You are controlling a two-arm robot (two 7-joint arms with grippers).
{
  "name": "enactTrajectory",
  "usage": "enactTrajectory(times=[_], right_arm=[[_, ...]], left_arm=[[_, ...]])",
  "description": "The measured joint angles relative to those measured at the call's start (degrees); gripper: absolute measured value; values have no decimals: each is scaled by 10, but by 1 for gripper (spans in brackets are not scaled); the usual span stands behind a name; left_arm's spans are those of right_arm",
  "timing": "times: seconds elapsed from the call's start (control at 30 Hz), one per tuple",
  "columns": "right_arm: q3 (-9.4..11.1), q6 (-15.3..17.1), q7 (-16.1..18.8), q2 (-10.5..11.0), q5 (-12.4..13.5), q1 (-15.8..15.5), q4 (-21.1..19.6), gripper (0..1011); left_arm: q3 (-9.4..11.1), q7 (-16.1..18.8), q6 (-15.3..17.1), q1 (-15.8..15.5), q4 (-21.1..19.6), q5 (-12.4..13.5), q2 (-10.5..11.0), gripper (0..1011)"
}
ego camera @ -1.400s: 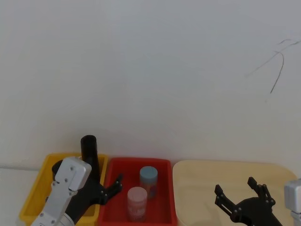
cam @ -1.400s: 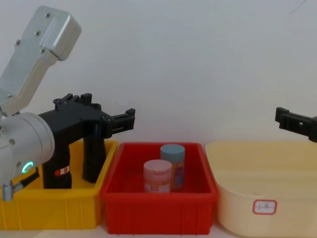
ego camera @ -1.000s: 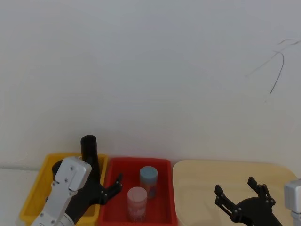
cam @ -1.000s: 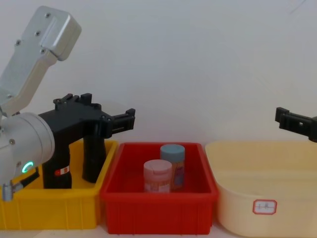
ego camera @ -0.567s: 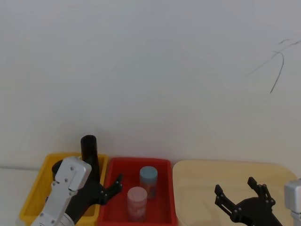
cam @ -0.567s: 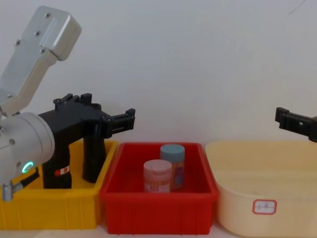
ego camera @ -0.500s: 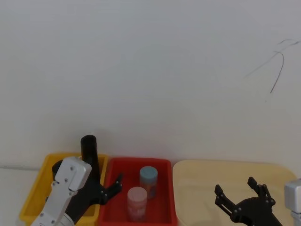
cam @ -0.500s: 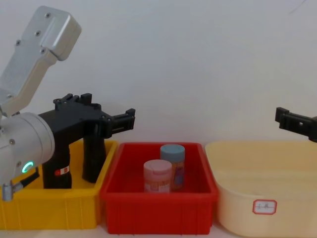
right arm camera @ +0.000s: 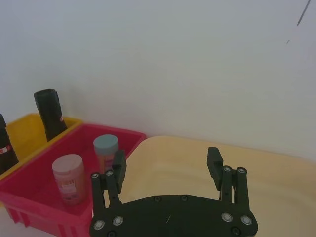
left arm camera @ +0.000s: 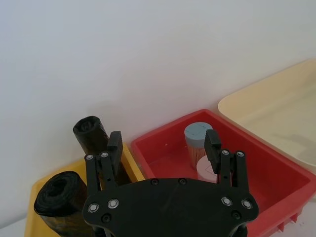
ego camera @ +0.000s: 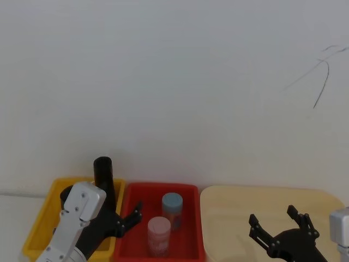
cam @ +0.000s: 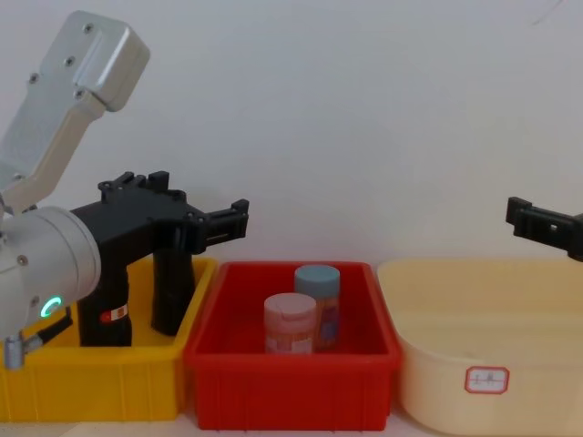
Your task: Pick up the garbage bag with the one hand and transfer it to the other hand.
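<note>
Black and thick, the garbage bag (cam: 107,305) stands upright in the yellow bin (cam: 91,378) at the robot's left. The chest view gives its side with the red-and-white label (cam: 115,316), and its top is hidden there behind the left gripper (cam: 233,218). The right wrist view catches only a sliver of the bag (right arm camera: 4,140) at its edge. The left wrist view looks down onto its rolled end (left arm camera: 58,193), close under the gripper's palm.

A plain roll (cam: 170,293) stands beside it in the same bin. In the head view this roll (ego camera: 102,172) rises at the bin's far side.

The left gripper (left arm camera: 164,143) hangs above the yellow bin with its fingers spread wide and nothing between them. They point across towards the red bin (cam: 291,393). A green ring (cam: 50,307) glows on its arm in the chest view. Whether the gripper touches either roll cannot be told.

The right gripper (right arm camera: 166,158) hovers over the cream tub (right arm camera: 173,143), its fingers also spread and empty. The chest view shows a single finger of it (cam: 528,217) at the right edge, and a small tag (cam: 487,379) on the tub's front.

In the red bin, between the two others, stand a blue-lidded jar (cam: 317,280) and a pink-lidded jar (cam: 290,320) close together.
</note>
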Motion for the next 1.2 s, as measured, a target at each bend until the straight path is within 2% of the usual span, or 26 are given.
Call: enactTrajectory(times=[0.17,0.4,0.63,0.9,1.2], right_arm=[[0,0,0,0,0,0,0,1000],[0,0,0,0,0,0,0,1000],[0,0,0,0,0,0,0,999],[0,0,0,0,0,0,0,1000],[0,0,0,0,0,0,0,1000]], left_arm=[[1,-5,0,0,-2,1,2,1000],[-5,-23,-7,14,-15,-3,19,1000],[-28,-46,-24,49,-34,-22,53,1000],[-72,-71,-40,95,-47,-56,97,1000],[-101,-96,-39,112,-40,-84,124,1000]])
